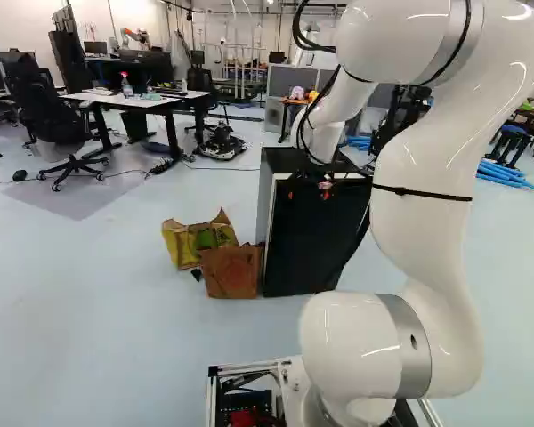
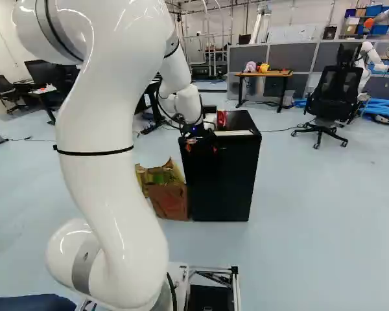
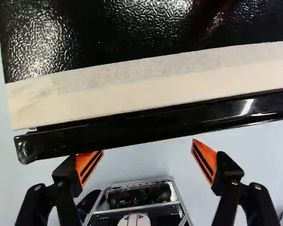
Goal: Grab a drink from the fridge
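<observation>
Wide-spread gripper (image 2: 201,148) at the front edge of the fridge (image 2: 222,175), near its left corner

The white arm (image 1: 423,196) rises from the base and reaches forward to the fridge, its wrist above the front of the fridge top. The fridge, the task's own thing, stands on the floor ahead of the base, its black front facing the arm; I cannot make out a drink. At the far left of the left base view stands a white-topped desk (image 1: 133,100), with 1 spray bottle (image 1: 126,86) near its far edge. Beside the fridge's left side, on the floor, are 2 bags: 1 yellow bag (image 1: 180,245) and, nearer the fridge's front left edge, 1 brown bag (image 1: 232,272). A pale strip (image 3: 151,82) runs along the front edge of the fridge top. In the wrist view the gripper (image 3: 148,146) has its 2 orange-padded fingers far apart with nothing between them, both on the base side of that edge; 1 fingertip is right by the edge, toward the front left corner. On the fridge top, about midway across, sits 1 small red thing (image 2: 221,119); I cannot tell what it is.
</observation>
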